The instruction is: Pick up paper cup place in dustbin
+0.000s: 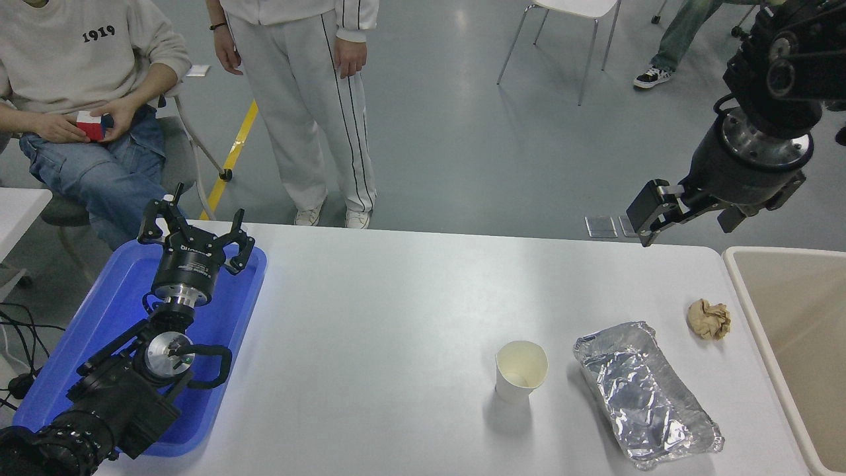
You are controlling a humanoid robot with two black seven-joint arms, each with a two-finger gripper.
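On the white table [396, 317] the paper cup [521, 370] stands upright, both grippers' fingers spread.

R arm raised above table's [396, 317] far right corner, right gripper [691, 215] fingers spread. L arm parked over table's near-left edge, left gripper [196, 237] fingers splayed.

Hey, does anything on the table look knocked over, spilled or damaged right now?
Nothing spilled. The paper cup stands upright and empty-looking. The only rough-looking items are the wrinkled foil tray lying askew beside it and a crumpled paper ball near the dustbin.
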